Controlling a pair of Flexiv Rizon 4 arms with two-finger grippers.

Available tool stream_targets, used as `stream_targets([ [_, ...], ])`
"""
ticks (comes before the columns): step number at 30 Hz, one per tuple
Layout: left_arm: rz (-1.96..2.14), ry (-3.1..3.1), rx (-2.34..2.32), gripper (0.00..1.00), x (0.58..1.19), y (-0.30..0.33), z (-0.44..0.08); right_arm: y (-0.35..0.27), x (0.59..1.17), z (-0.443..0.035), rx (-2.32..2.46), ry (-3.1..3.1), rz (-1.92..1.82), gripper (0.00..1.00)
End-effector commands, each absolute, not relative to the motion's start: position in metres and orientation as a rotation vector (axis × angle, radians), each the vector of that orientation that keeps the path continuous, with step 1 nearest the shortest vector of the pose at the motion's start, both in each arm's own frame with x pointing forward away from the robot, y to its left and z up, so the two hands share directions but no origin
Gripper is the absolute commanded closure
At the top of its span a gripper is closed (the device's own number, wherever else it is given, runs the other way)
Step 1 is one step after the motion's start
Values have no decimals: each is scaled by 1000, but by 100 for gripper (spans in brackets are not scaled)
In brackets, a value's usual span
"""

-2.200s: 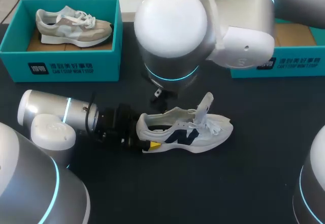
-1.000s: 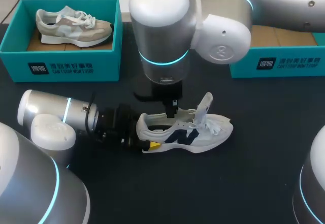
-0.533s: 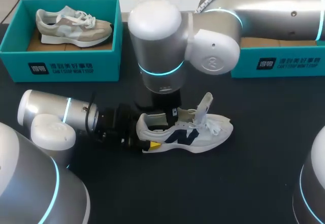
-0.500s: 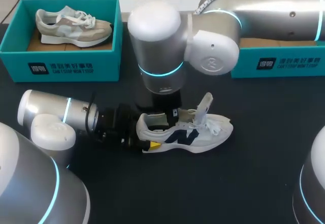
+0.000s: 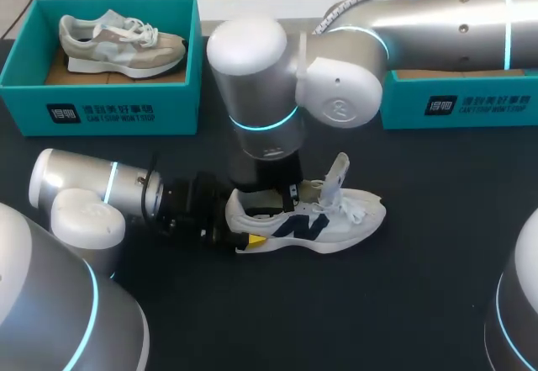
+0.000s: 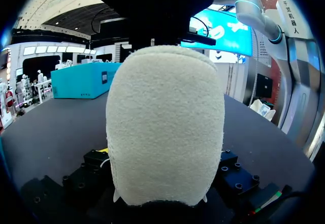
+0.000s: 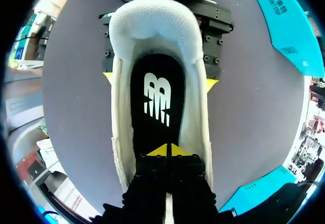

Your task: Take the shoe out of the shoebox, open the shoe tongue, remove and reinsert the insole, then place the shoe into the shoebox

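Note:
A white shoe (image 5: 336,218) with a navy logo lies on its sole on the black table, toe to the right, its tongue (image 5: 338,172) standing up. My left gripper (image 5: 242,238) comes in from the left and clasps the heel, a yellow tip on each side of it (image 7: 107,76). In the left wrist view the fuzzy heel (image 6: 165,127) fills the space ahead. My right gripper (image 7: 166,151) reaches down into the shoe's mouth (image 5: 288,196). Its yellow tips are pressed together on the black insole (image 7: 156,94), with nothing visible between them.
A teal shoebox (image 5: 101,110) at the back left holds a beige shoe (image 5: 122,39). Another teal box (image 5: 458,106) stands at the back right. My right arm's bulky wrist (image 5: 256,85) hangs over the middle of the table.
My right arm has come down and put its gripper into the shoe's mouth, where the fingers closed. The shoe and my left arm have stayed put.

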State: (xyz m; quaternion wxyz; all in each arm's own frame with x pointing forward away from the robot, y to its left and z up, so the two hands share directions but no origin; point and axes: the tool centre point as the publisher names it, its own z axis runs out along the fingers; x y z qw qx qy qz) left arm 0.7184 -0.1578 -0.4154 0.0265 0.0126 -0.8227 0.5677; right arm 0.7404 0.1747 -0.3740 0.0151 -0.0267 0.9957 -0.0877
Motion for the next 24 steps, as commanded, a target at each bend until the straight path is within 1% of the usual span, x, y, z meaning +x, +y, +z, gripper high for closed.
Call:
stream_targets([
  [1,1751,-2543,39,100,718,-157,-420,168,735,-374,-89,3104,-245,100],
  [5,1751,-2543,39,100,718,-157,-420,168,735,-374,-97,3129,-191,100],
  [6,1751,-2543,39,100,718,-157,-420,168,735,-374,-106,3130,-191,89],
  [7,1751,-2543,39,100,718,-157,-420,169,736,-375,-110,3130,-193,69],
  [8,1751,-2543,39,100,718,-157,-420,170,737,-375,-109,3126,-198,65],
  [11,1751,-2543,39,100,718,-157,-420,172,740,-375,-121,3116,-194,64],
  [13,1751,-2543,39,100,718,-157,-420,173,742,-377,-131,3114,-183,62],
  [17,1751,-2543,39,100,718,-157,-420,173,745,-383,-130,3111,-167,64],
  [20,1751,-2543,39,100,718,-157,-420,174,747,-389,-136,3111,-153,62],
  [24,1751,-2543,39,100,718,-157,-420,177,748,-397,-153,3128,-144,62],
])
